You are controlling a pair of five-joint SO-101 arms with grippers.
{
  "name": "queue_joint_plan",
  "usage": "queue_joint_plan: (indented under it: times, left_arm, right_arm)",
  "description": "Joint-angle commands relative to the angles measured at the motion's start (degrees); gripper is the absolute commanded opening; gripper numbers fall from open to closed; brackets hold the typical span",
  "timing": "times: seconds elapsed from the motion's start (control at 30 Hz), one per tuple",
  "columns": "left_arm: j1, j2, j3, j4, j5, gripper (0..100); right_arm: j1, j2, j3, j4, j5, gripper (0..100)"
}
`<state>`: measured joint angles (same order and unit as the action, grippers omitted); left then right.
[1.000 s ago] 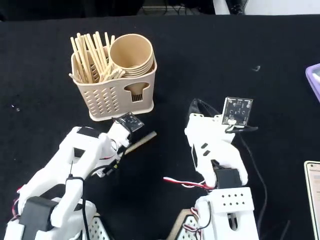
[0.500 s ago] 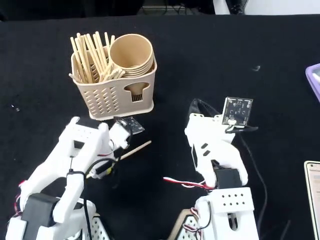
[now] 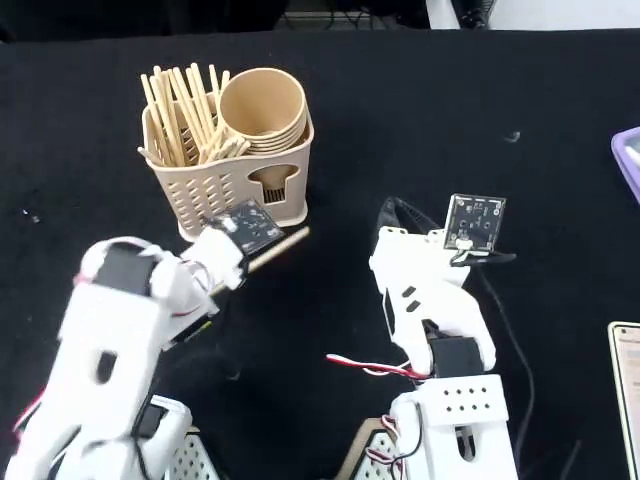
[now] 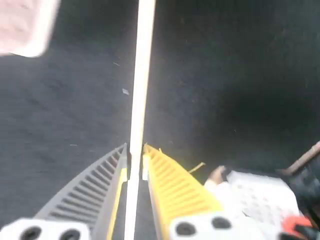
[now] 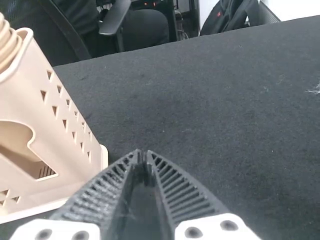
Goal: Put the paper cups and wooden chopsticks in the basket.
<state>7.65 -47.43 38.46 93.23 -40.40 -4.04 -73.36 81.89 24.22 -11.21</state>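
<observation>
Left jaws were clamped tight on one chopstick (image 4: pixel 140 85), pinching it partway along so a long bit stuck straight out past the tips. Right jaws were closed with nothing in them, parked off the front right of the basket (image 3: pixel 235 190).

The held stick lay nearly flat, its free end just off the basket's front right corner and low against the wall. The cups (image 3: pixel 265 105) already sat stacked in the basket's right half, with the other chopsticks (image 3: pixel 180 110) bunched in the left half.

My take on doing this step right: lift until the tip is above the rim, then swing over to the left half. Tip the stick more upright and let go so it drops in among the bunch. Going in flat would probably jab the wall or knock the cups.

The left wrist view gave the grip itself, with the stick centred between the jaws over bare tabletop (image 4: pixel 225 75). The high view had the jaws tucked under the arm, but it gave the stick's (image 3: pixel 285 244) spot against the basket. The right wrist view gave the basket's slotted wall (image 5: pixel 40 125) up close.
</observation>
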Motion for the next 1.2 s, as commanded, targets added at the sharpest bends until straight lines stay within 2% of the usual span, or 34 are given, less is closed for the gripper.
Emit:
queue_joint_plan:
  times: [0.0, 0.13, 0.27, 0.43, 0.6, 0.7, 0.8, 0.87, 1.17]
  left_arm:
    - [-1.71, -11.08, -10.51, 1.67, 3.52, 3]
    - [-4.26, -14.95, -22.29, -1.49, 10.29, 3]
    - [-10.07, -14.86, -27.03, -15.21, 21.71, 3]
    - [-12.18, -14.77, -24.57, -36.40, 36.92, 3]
    - [-12.00, -14.59, -19.03, -55.03, 48.70, 3]
    - [-11.74, -14.51, -12.09, -66.90, 53.01, 3]
    - [-11.74, -12.13, -5.32, -78.42, 53.71, 3]
    - [-12.09, -9.49, -2.77, -82.11, 53.80, 3]
    - [-8.57, 3.08, -3.21, -81.76, 53.80, 3]
  right_arm:
    - [-0.53, -1.01, -1.10, -1.41, 0.53, 1.3]
    - [-0.53, -0.92, -1.10, -1.41, 0.53, 1.2]
    - [-0.53, -1.10, -0.66, -1.49, 0.53, 1.2]
    - [-0.53, -1.27, -0.57, -1.49, 0.53, 1.3]
    - [-0.53, -1.27, -0.66, -1.49, 0.53, 1.3]
    - [-0.53, -1.27, -0.84, -1.49, 0.53, 1.4]
    - [-0.26, -1.27, -0.92, -1.49, 0.53, 1.5]
    - [-0.44, -1.27, -0.92, -1.49, 0.53, 1.5]
    - [-0.53, -1.27, -0.92, -1.49, 0.62, 1.5]
